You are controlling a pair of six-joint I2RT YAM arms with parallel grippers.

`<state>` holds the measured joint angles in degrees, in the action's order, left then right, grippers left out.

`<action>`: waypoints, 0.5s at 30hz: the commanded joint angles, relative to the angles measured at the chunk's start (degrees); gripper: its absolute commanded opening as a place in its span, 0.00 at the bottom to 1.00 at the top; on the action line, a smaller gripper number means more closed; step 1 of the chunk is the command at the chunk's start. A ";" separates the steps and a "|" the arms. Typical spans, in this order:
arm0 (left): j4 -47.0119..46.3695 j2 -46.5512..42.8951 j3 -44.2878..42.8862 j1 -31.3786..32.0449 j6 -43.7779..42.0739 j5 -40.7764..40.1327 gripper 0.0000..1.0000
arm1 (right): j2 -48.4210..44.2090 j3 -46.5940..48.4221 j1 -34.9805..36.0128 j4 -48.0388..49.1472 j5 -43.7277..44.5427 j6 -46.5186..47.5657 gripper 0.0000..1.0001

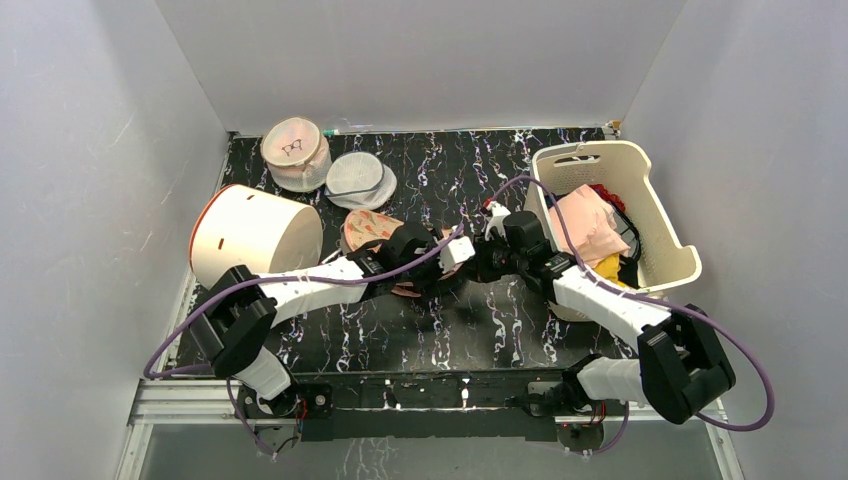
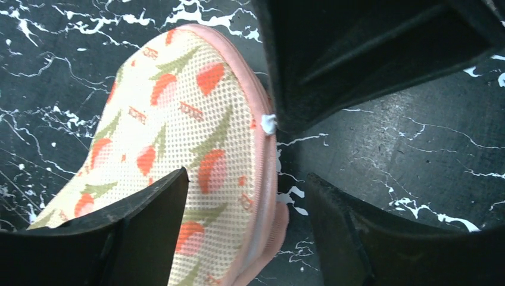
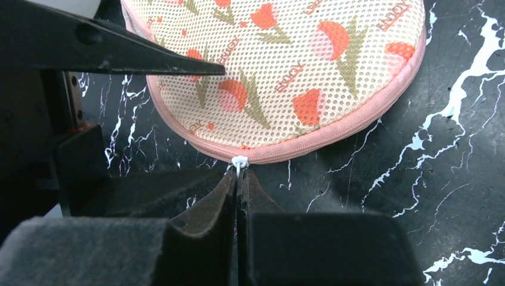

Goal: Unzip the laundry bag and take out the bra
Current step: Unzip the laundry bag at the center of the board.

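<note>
Tabletop (image 3: 464, 179), laundry bag (image 3: 286, 71) edge, right gripper (image 3: 238, 179) jaws seemingly pinching pull (image 3: 239, 162)

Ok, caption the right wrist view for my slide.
Right gripper pinches the white zipper pull on the floral mesh laundry bag, lying on the black marbled table.

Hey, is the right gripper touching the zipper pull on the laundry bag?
Touching. The right wrist view shows the right gripper with its jaws shut on the white zipper pull at the pink edge of the laundry bag.
</note>
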<state>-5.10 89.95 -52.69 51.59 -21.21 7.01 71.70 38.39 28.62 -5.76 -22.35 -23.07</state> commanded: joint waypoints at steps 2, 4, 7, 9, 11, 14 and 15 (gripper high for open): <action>-2.71 -1.72 -1.08 0.33 0.15 -1.47 0.70 | -3.25 0.06 0.29 0.53 -0.01 0.20 0.00; -4.49 -2.63 0.15 0.31 -0.16 -1.12 0.75 | -3.86 0.22 0.29 0.32 -0.21 0.21 0.00; -5.16 -2.56 0.64 0.29 -0.75 0.31 0.77 | -4.68 0.00 0.29 0.75 -0.71 -0.10 0.00; -5.44 -1.85 0.63 0.31 -1.00 1.33 0.76 | -4.67 -0.07 0.29 1.01 -0.77 -0.23 0.00; -4.80 -0.51 -0.11 0.32 -1.02 1.64 0.70 | -4.52 -0.09 0.29 1.01 -0.94 -0.33 0.00; -3.87 1.22 -1.04 0.35 -1.56 1.04 0.57 | -4.16 -0.39 0.34 1.02 -0.91 0.00 0.00; -3.58 1.27 -1.11 0.34 -2.08 0.87 0.52 | -4.04 -0.48 0.38 0.89 -0.78 0.16 0.00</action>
<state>-8.95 90.19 -52.51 51.62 -21.87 6.92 68.34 37.76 28.75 -7.16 -22.46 -22.98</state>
